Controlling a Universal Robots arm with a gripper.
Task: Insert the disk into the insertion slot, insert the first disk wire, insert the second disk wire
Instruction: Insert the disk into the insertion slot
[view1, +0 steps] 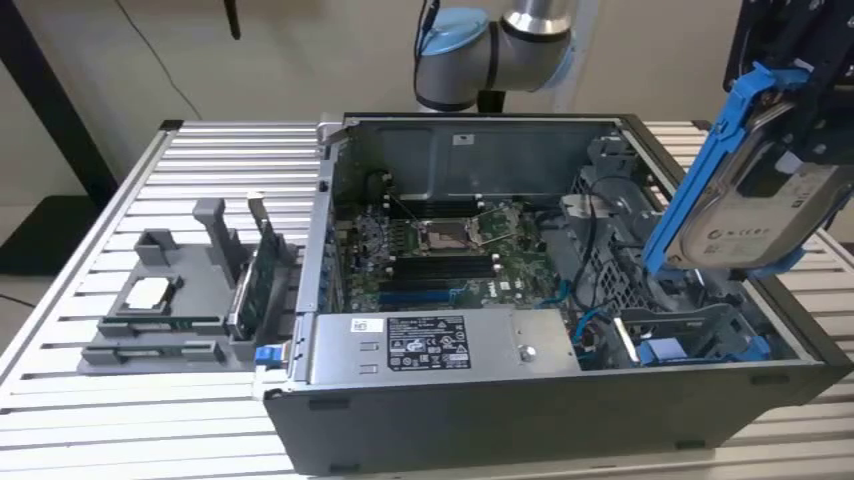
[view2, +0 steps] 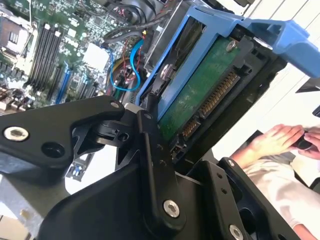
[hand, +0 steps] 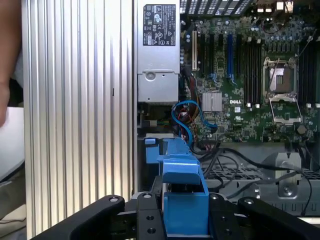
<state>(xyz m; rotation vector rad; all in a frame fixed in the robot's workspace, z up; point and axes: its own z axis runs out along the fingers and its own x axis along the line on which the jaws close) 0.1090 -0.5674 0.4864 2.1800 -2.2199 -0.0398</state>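
The disk (view1: 747, 200), silver-grey in a bright blue carrier, hangs tilted above the case's right end in the exterior view. My black gripper (view1: 798, 125) is shut on it from above. The second wrist view shows the disk's green circuit-board side (view2: 205, 95) between the black fingers (view2: 150, 150). In the first wrist view the blue carrier (hand: 182, 200) sits between the two fingers. The insertion slot (view1: 694, 335), a dark bay with blue fittings, lies below the disk in the case's front right corner. Blue cables (view1: 587, 320) curl beside the bay; I cannot tell which are the disk wires.
The open computer case (view1: 534, 420) rests on a slatted metal table (view1: 214, 160). Inside are the motherboard (view1: 454, 250) and a grey labelled power-supply box (view1: 427, 345). A grey fixture with parts (view1: 174, 300) stands at the exterior view's left. A person's hand (view2: 280, 140) is beside the table.
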